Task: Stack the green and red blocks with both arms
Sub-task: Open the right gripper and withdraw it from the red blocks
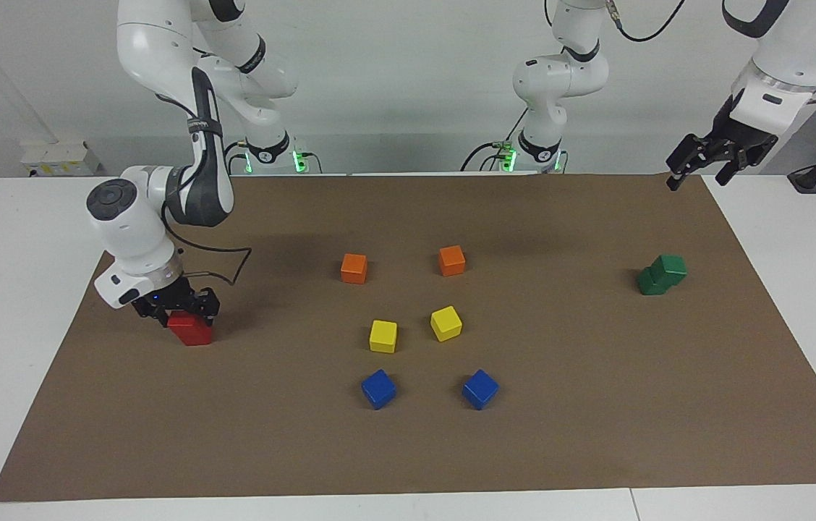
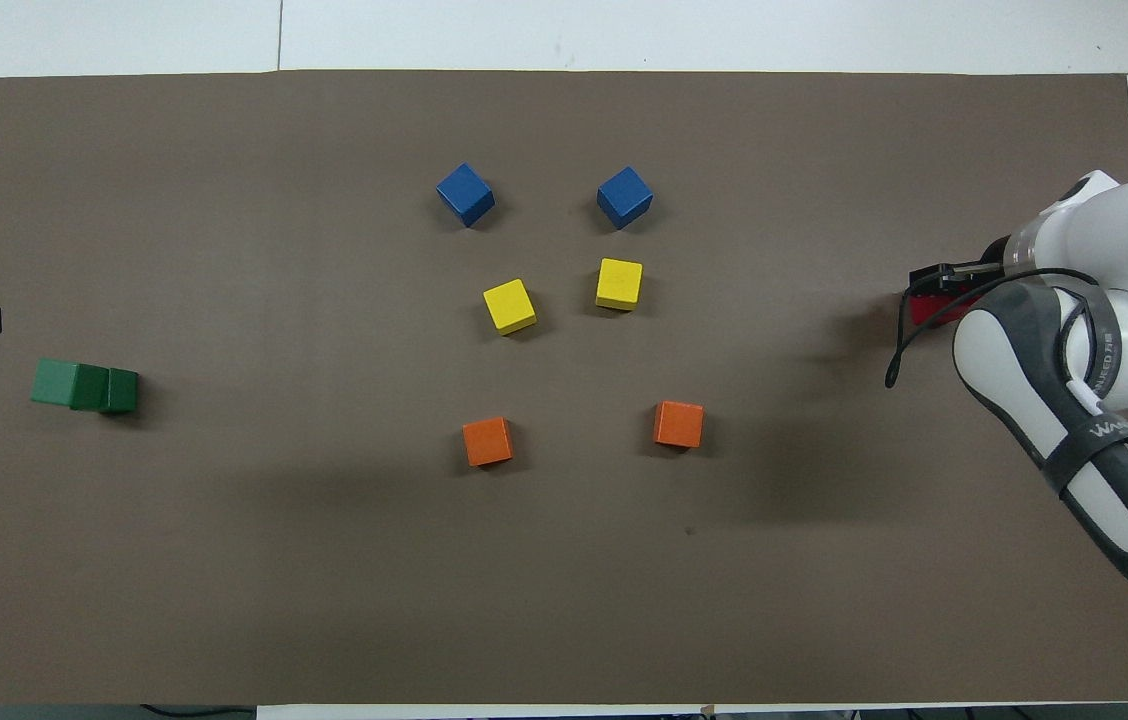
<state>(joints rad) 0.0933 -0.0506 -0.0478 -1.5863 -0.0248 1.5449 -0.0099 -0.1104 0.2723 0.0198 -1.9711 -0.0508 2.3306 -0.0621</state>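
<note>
My right gripper (image 1: 187,312) stands open just over a red block (image 1: 191,333) at the right arm's end of the mat, one finger on each side of the block's top. The arm hides most of the red block (image 2: 927,309) in the overhead view, and I cannot tell whether it is one cube or two stacked. At the left arm's end, two green blocks (image 1: 661,275) stand one on the other, the upper one askew. My left gripper (image 1: 715,155) hangs open in the air over the mat's corner there, away from the green blocks (image 2: 84,387).
Six other cubes lie mid-mat: two orange (image 1: 354,268) (image 1: 452,260) nearest the robots, two yellow (image 1: 383,336) (image 1: 446,323) farther out, two blue (image 1: 378,388) (image 1: 480,388) farthest. The brown mat (image 1: 596,434) ends at white table on all sides.
</note>
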